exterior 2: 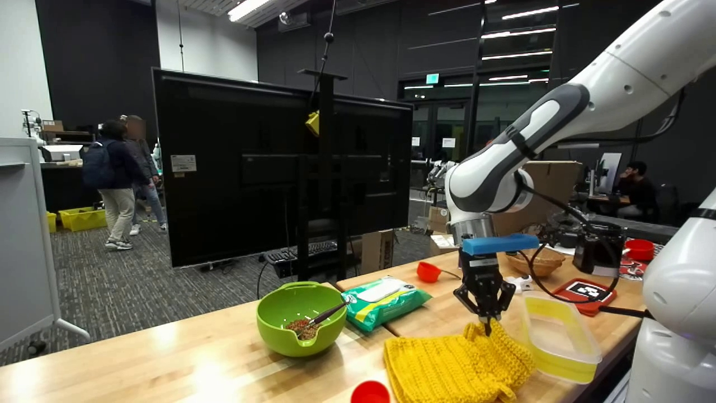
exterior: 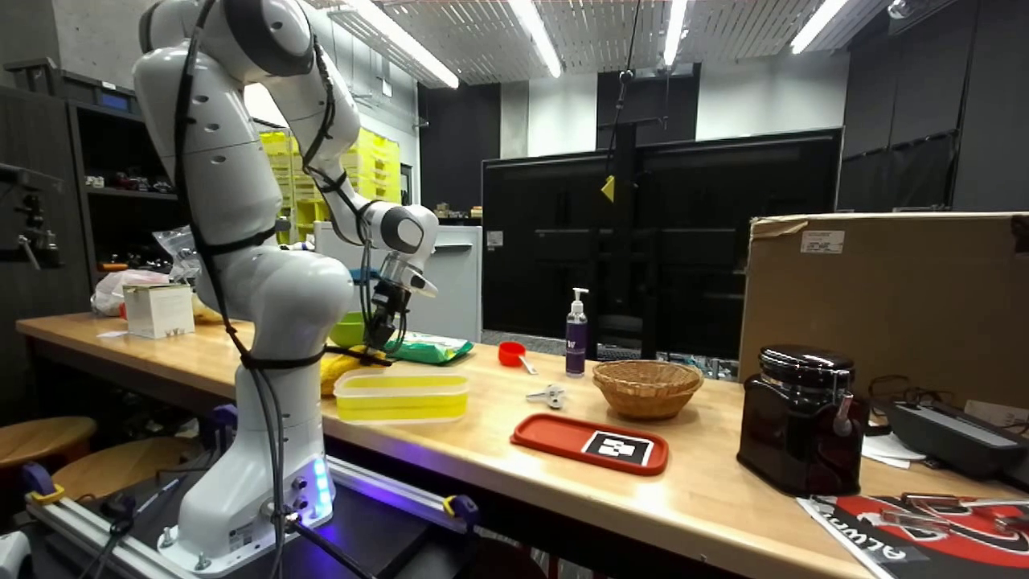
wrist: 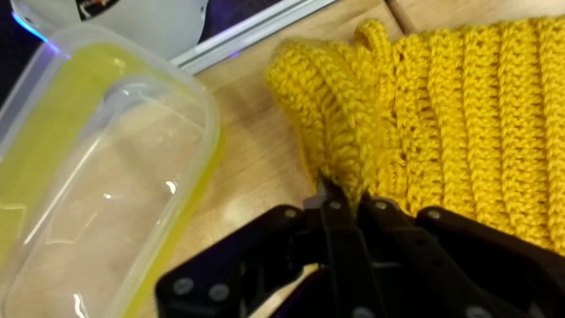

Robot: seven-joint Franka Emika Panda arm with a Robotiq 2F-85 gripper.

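Toward five o'clock in an exterior view, the yellow knitted cloth (exterior 2: 439, 361) lies on the desk (exterior 2: 145, 358), and we see the tool (exterior 2: 488, 329) pinching one raised fold of it. At three o'clock from that grip, just beside the cloth, stands a yellow-tinted container (exterior 2: 565, 369). We judge the grasp to be the step in hand; next, a slow lift or pull, without slipping, seems called for.

Yellow knitted cloth (exterior 2: 447, 364) lies on the table (exterior 2: 151, 364) (one end bunched).

Narrow gap between container (wrist: 123, 198) and cloth (wrist: 463, 110); bowl (exterior 2: 282, 327), wipes pack (exterior 2: 385, 302) obstruct beyond cloth.
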